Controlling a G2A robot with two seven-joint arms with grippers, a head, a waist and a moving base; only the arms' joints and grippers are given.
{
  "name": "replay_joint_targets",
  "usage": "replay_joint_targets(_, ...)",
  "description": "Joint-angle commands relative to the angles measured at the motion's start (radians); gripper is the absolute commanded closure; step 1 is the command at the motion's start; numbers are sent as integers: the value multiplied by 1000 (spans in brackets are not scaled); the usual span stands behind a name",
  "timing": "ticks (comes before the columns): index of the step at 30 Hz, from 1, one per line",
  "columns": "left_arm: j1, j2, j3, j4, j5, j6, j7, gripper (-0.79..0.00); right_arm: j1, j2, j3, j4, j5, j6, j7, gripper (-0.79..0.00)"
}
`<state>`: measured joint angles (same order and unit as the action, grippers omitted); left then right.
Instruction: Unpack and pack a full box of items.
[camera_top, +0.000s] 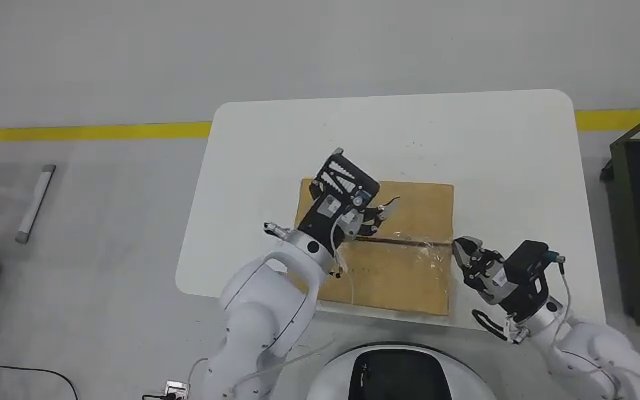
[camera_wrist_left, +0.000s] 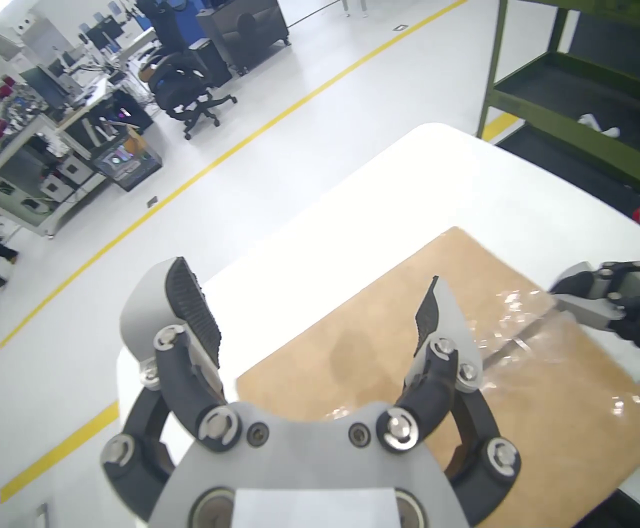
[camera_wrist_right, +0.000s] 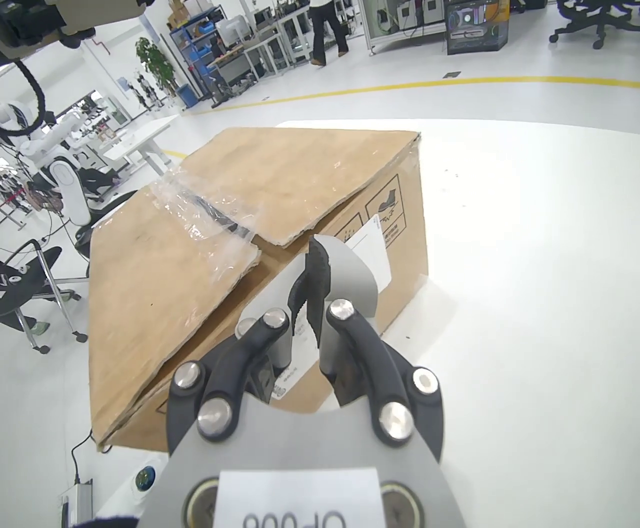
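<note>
A brown cardboard box (camera_top: 400, 250) lies on the white table (camera_top: 400, 130), its two top flaps meeting at a seam covered with crinkled clear tape (camera_wrist_right: 205, 210). At the end by my right gripper the tape is torn and the flap edges (camera_wrist_right: 300, 230) stand slightly lifted. My left gripper (camera_top: 375, 215) hovers open over the box's left part, nothing between its fingers (camera_wrist_left: 192, 300). My right gripper (camera_wrist_right: 312, 280) is shut just in front of the box's end face (camera_wrist_right: 400, 235), below the seam, and looks empty. From the left wrist view, the right gripper (camera_wrist_left: 595, 300) sits at the seam's far end.
A white label (camera_wrist_right: 370, 250) is stuck on the box's end face. A green metal shelf (camera_wrist_left: 565, 85) stands beyond the table's right edge. Bare table (camera_wrist_right: 525, 250) lies behind and to the right of the box. A yellow line (camera_top: 100, 131) crosses the floor.
</note>
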<state>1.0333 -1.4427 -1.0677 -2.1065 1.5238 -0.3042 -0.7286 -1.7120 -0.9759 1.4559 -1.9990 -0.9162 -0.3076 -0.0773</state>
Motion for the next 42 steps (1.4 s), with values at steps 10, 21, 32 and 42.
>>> replay_joint_targets(10,-60,-26,147,73,-165,20,-178,-785,-79,-1,191,29,27,70,-48,0)
replay_joint_targets(21,-139,-50,223,165,-255,87,-376,-640,-168,-10,296,20,51,55,-70,0)
replay_joint_targets(32,-166,-57,243,197,-258,98,-445,-566,-187,-24,288,14,38,50,-75,0)
replay_joint_targets(42,-173,-61,261,210,-238,94,-439,-483,-195,-35,298,19,34,46,-80,0)
